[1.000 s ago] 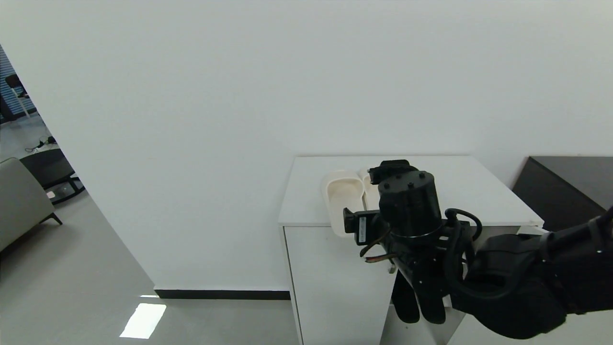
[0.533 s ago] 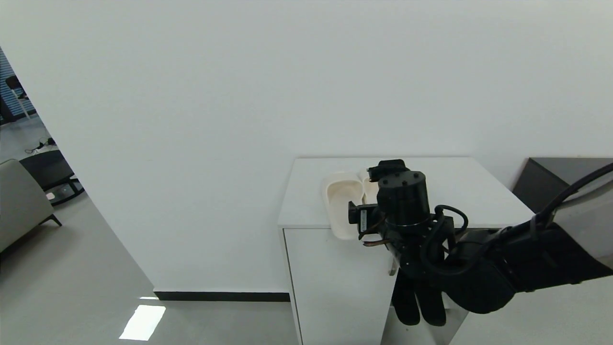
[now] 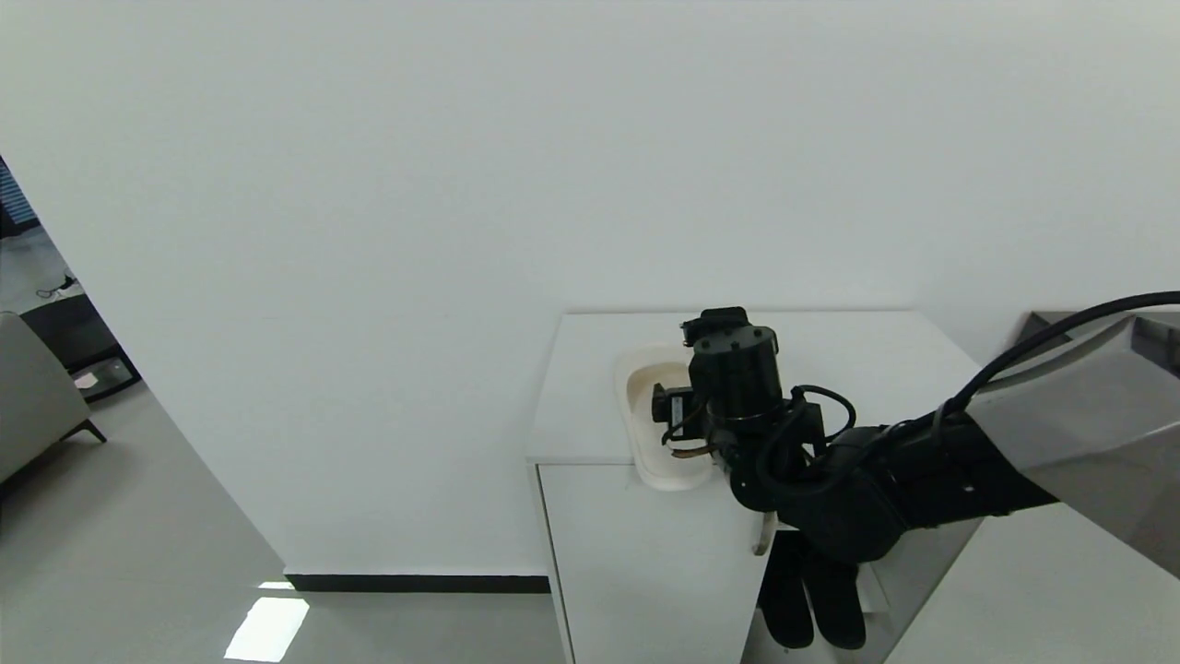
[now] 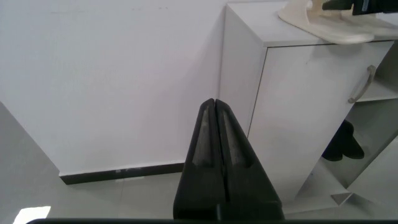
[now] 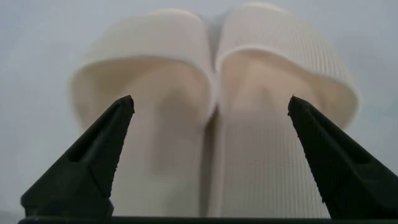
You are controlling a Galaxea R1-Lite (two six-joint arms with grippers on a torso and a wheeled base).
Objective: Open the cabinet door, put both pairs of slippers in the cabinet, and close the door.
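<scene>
A pair of cream slippers (image 3: 656,420) lies on top of the white cabinet (image 3: 590,387), their heels just over its front edge. My right gripper (image 5: 210,102) is open, one finger (image 5: 93,168) outside each slipper of the cream pair (image 5: 214,130), not touching. In the head view my right wrist (image 3: 735,373) hides the right-hand slipper. The cabinet's right half stands open, and a black pair (image 3: 816,599) lies on the shelf inside. My left gripper (image 4: 216,134) is shut on nothing, low and left of the cabinet (image 4: 298,112).
The left door (image 3: 645,563) is shut, with a pale handle (image 3: 763,535) at its right edge. A white wall rises right behind the cabinet. A dark table (image 3: 1037,323) stands to the right, and open grey floor (image 3: 138,553) lies to the left.
My right arm has stretched forward and slightly left over the cabinet top, so the wrist now covers the right cream slipper. The head view has shifted a little as well.
</scene>
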